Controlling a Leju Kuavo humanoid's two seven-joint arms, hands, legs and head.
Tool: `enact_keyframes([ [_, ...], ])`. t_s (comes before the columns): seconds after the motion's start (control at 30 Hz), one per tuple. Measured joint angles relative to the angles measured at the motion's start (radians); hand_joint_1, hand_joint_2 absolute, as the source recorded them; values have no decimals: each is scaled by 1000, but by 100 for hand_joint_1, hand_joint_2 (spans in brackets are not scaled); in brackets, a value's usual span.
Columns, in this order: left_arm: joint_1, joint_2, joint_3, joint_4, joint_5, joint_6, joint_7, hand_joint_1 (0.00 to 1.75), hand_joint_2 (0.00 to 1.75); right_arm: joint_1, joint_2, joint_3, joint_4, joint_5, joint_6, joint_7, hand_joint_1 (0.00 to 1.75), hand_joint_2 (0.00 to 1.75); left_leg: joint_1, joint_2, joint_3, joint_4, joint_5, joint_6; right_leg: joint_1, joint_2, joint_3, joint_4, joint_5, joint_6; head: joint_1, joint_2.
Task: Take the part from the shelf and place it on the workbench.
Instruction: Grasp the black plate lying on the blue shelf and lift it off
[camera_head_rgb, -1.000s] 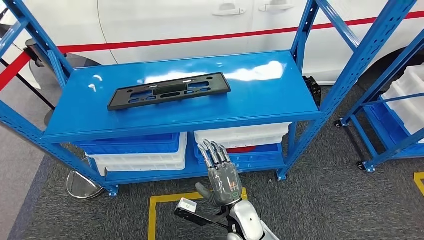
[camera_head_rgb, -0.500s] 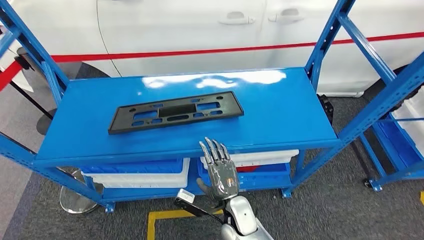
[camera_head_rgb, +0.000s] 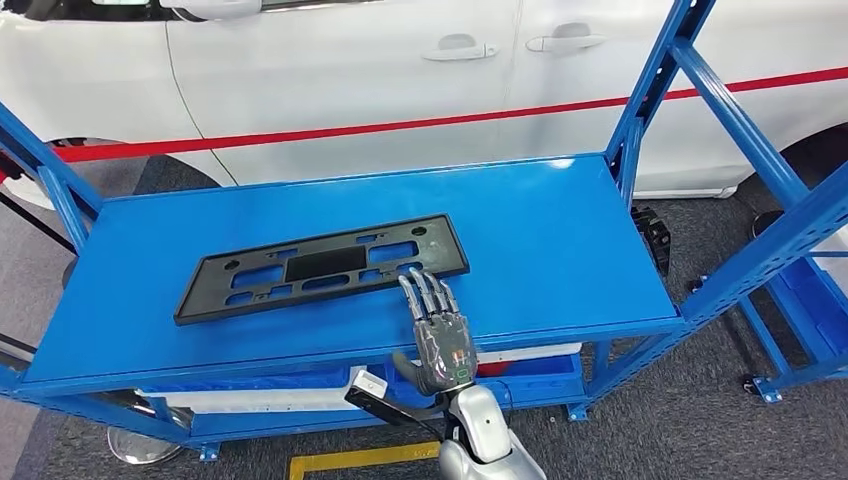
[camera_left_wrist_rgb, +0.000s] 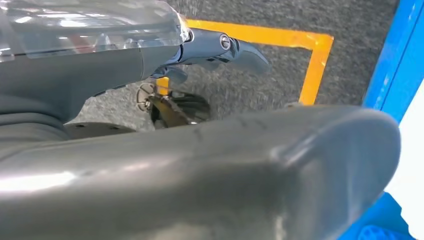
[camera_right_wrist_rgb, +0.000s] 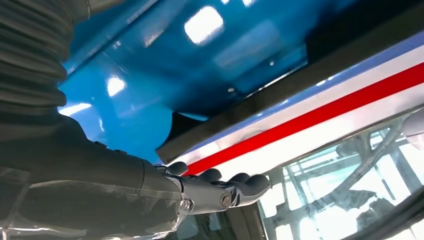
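The flat black plastic part with cut-out slots (camera_head_rgb: 322, 266) lies on the glossy blue metal shelf (camera_head_rgb: 560, 240); my right hand (camera_head_rgb: 438, 335) reaches over the shelf's front edge, fingers (camera_head_rgb: 425, 295) straight and apart, empty, tips at the part's near edge; whether they touch it I cannot tell.

One black part (camera_head_rgb: 322, 267) just beyond the right hand's (camera_head_rgb: 438, 335) fingertips, one blue shelf (camera_head_rgb: 560, 240) under the hand, one white car (camera_head_rgb: 350, 70) beyond it, two car door handles (camera_head_rgb: 457, 46), one yellow floor marking (camera_head_rgb: 365, 458) below the hand.

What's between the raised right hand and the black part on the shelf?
Nothing: in the head view the right hand is open, its fingers reaching the near edge of the black part.
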Motion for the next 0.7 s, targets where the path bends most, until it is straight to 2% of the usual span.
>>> enact_keyframes([
  [0.03,1,0,1,0,-2,0,0,0,0,-1,1,0,0,0,0,0,0,175,1,0,-35,38,-25,-3,1,1,8,0,-8,0,0,0],
  [0.07,2,0,3,1,-3,0,0,0,0,-2,2,0,0,0,0,0,0,175,2,0,-59,50,-31,-4,1,3,17,0,-15,0,0,0],
  [0.1,3,0,5,1,-4,0,0,0,0,-3,4,1,0,0,0,0,0,175,2,0,-68,30,-9,-3,1,4,27,0,-22,1,0,0],
  [0.17,3,0,8,1,-4,0,0,0,0,-10,9,4,-3,-1,0,-1,0,175,1,0,-48,-89,95,4,1,6,48,0,-37,5,0,0],
  [0.2,3,0,8,1,-5,0,0,0,0,-15,11,6,-4,-1,0,-1,0,175,-1,1,-35,-145,135,8,1,6,56,-1,-41,8,1,0],
  [0.23,2,0,8,1,-5,0,0,0,0,-20,12,9,-6,-1,0,-1,0,175,-4,2,-27,-188,158,14,1,7,60,-1,-45,13,0,0],
  [0.27,2,0,9,1,-6,0,0,0,0,-24,13,13,-8,-2,0,-2,0,175,-8,2,-26,-208,167,21,1,7,61,-2,-47,19,0,0],
  [0.3,2,0,9,1,-7,0,0,0,0,-27,14,19,-10,-2,0,-2,0,175,-11,2,-27,-209,163,27,2,7,62,-4,-48,25,0,0],
  [0.4,4,0,9,2,-10,0,1,0,0,-40,15,42,-18,-7,0,-1,0,175,-6,2,-16,-225,178,46,3,5,61,9,-66,44,0,0],
  [0.47,2,0,9,2,-14,-1,1,0,0,-51,15,60,-21,-10,0,4,0,175,-3,4,-8,-232,179,56,3,2,20,98,-115,50,1,0],
  [0.53,1,0,10,2,-19,-1,2,0,0,-60,15,77,-20,-10,0,15,0,175,-6,3,-4,-232,174,62,2,2,-54,231,-167,53,1,0],
  [0.57,1,0,10,2,-21,-2,2,0,0,-63,15,86,-17,-11,0,22,0,175,-7,3,-1,-232,171,64,1,1,-80,270,-170,54,1,0],
  [0.6,1,0,10,2,-24,-2,2,0,0,-68,15,96,-14,-10,1,30,0,175,-8,2,3,-231,167,64,1,1,-89,272,-153,53,1,0],
  [0.63,1,0,10,2,-28,-4,2,0,0,-75,16,106,-8,-7,2,40,0,175,-9,0,10,-231,162,63,1,1,-77,233,-117,51,1,0],
  [0.67,1,-1,9,2,-31,-6,3,0,0,-85,17,116,-1,-4,4,52,0,175,-10,-1,17,-231,156,61,3,1,-48,164,-72,46,1,0],
  [0.7,1,-2,9,3,-35,-9,3,0,0,-96,18,126,9,1,7,63,0,175,-12,-1,23,-230,150,58,6,1,-17,96,-39,39,0,0],
])
